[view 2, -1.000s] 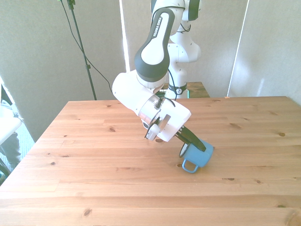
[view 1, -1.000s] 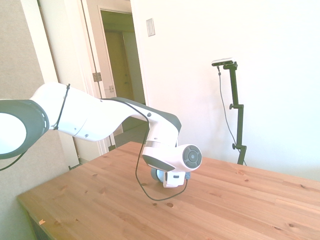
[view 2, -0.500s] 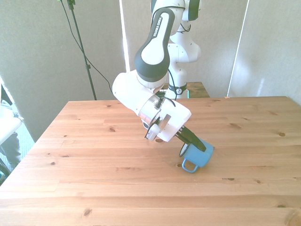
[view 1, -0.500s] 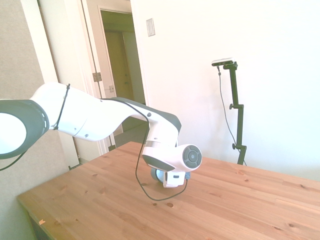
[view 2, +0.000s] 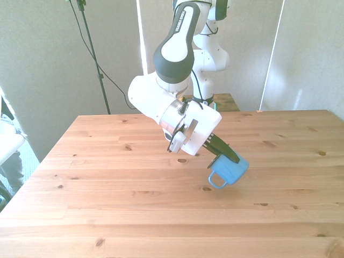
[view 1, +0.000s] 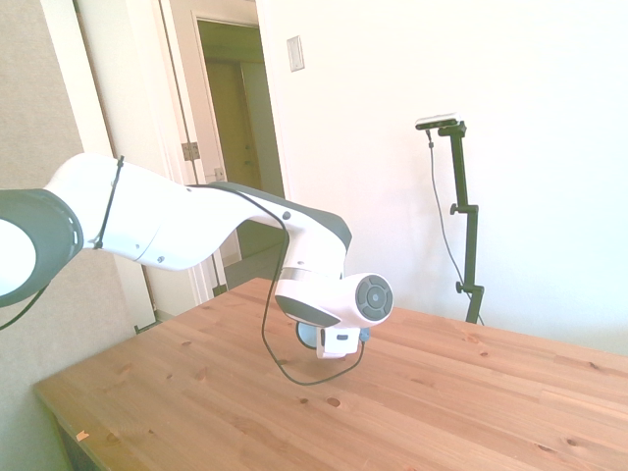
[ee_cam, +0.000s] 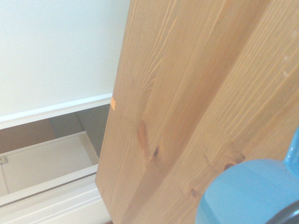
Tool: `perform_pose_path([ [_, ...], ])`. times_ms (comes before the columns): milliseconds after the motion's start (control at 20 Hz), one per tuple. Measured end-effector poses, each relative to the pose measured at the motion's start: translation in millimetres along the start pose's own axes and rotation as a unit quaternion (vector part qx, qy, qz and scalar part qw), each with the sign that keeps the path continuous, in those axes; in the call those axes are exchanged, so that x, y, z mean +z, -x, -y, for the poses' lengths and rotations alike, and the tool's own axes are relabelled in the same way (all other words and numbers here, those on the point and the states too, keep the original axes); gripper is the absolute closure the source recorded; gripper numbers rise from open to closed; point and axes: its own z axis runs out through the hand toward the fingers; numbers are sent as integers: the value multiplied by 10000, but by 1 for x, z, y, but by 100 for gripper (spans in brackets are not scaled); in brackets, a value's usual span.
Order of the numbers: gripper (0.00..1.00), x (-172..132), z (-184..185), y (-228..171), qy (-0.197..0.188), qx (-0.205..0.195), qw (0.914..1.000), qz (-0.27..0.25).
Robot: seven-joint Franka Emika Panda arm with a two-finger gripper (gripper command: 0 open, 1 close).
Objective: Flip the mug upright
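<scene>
The tool (view 2: 220, 156) grips the mug (view 2: 230, 171) by its rim, tilted and lifted off the desk (view 2: 107, 215) mid-surface; setting it upright remains.

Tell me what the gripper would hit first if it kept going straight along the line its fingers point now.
The gripper slants down toward the front view's right, shut on the mug. Carried straight on, the mug would likely meet the bare wooden table first; nothing else shows in that line, though depth is hard to judge.

"FRANKA" lettering on arm (view 2: 180, 33)
</scene>
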Motion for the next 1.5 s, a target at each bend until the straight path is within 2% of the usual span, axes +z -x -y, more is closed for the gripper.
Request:
perform_pose_path([
  [300, 100, -24, 9, 13, 12, -221, 9996, -201],
  [550, 100, -45, 14, 29, 514, -336, 9958, -685],
  [800, 100, -60, 15, 41, 988, -545, 9857, -1249],
  [1150, 100, -79, 12, 40, 1617, -801, 9602, -2133],
  [1300, 100, -85, 6, 34, 1970, -941, 9395, -2640],
  [1500, 100, -91, 1, 27, 2146, -1163, 9124, -3286],
])
